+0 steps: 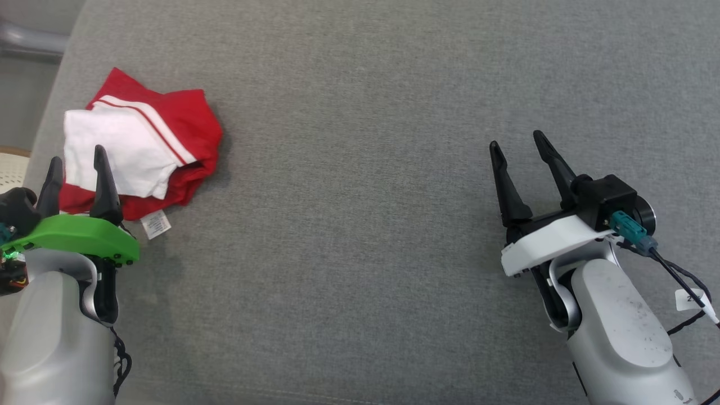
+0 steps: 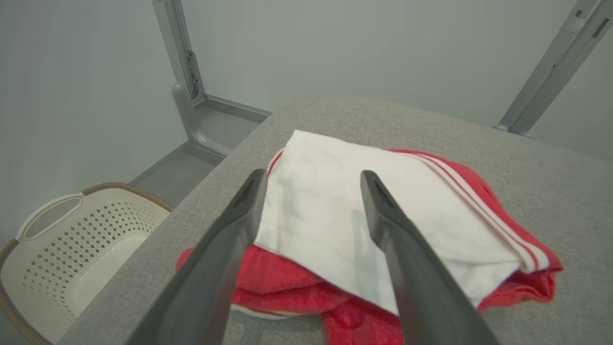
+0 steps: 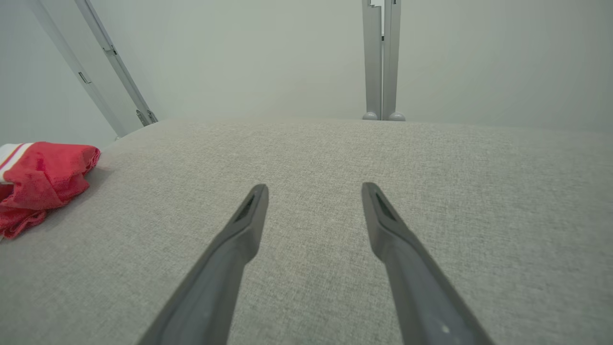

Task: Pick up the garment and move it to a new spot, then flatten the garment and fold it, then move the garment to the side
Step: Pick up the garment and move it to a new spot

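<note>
A: Where is the garment?
B: The folded red-and-white garment [image 1: 169,121] lies at ten o'clock on the grey table [image 1: 365,225], its white label [image 1: 156,224] unreadable.
A: The fingers?
B: Left gripper [image 1: 78,154] and right gripper [image 1: 517,139]: both spread, empty.

A grey woven table [image 1: 360,253] lay under the left pincer [image 2: 312,173] and the right pincer [image 3: 311,186], stretching ahead of both. Off its edge, down to the left of the left pincer, sat a cream perforated basket [image 2: 72,249] with a brown rim. A metal post [image 2: 184,81] rose ahead-left of that pincer, and a paired post [image 3: 381,57] stood straight ahead of the right one, against a pale wall [image 3: 239,57].
</note>
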Robot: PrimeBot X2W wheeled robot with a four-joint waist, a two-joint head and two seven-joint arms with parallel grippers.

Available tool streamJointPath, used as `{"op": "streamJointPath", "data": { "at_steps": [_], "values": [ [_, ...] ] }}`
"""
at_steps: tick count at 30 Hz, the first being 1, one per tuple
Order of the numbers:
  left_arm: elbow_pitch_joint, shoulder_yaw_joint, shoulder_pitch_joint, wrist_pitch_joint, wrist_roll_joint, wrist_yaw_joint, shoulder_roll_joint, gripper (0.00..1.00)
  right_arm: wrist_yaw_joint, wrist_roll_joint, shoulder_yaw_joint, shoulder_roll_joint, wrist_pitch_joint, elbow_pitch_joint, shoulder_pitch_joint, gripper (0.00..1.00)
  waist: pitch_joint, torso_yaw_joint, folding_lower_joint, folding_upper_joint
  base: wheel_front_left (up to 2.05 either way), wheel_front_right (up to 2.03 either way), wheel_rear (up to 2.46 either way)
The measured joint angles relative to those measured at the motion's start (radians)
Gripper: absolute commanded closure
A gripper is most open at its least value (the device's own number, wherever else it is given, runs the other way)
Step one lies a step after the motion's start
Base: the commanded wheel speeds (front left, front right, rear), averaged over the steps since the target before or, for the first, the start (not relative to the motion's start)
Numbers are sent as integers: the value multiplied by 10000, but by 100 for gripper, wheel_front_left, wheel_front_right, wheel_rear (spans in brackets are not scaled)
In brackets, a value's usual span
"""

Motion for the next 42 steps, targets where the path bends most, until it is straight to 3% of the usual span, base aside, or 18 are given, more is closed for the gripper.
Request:
{"op": "streamJointPath", "data": {
  "at_steps": [5, 10, 11, 12, 20, 30, 36, 42],
  "values": [
    [1599, -571, -831, 232, -606, -2, 512, 0, 0, 35, 6, 13, 0, -84, -144, 0, 454, -638, 0, 0, 0, 0, 0],
    [2897, -708, -1395, 750, -696, 15, 675, 2, 0, 35, -36, 52, 0, -115, -208, 0, 735, -1154, 0, 0, 0, 0, 0],
    [3060, -721, -1494, 715, -706, 19, 719, 67, 0, 36, -77, 77, 0, -115, -206, 0, 765, -1245, 0, 0, 0, 0, 0],
    [3166, -744, -1538, 650, -706, 27, 734, 100, 0, 54, -113, 92, 0, -115, -206, 0, 779, -1311, 0, 1, 0, 0, 0],
    [3010, -947, -1579, 61, -631, 38, 430, 100, 0, 128, -512, 180, 0, 46, 16, 0, 338, -1498, 1, 0, 0, 0, 0],
    [502, -1848, -1017, 19, -259, 0, -639, 100, 0, 401, -848, 370, 0, 219, 444, 0, -667, -1688, 0, 0, 0, 0, 0],
    [-374, -3164, -967, 19, -221, -2, -1145, 100, 0, 591, -836, 397, 0, 274, 633, 0, -947, -2339, 0, 0, 0, 0, 0],
    [-543, -5356, -758, 19, -594, -2, -1593, 100, 0, 984, -717, 401, 0, 336, 788, 0, -1120, -3212, 0, 0, 0, 0, 0]
  ]
}}
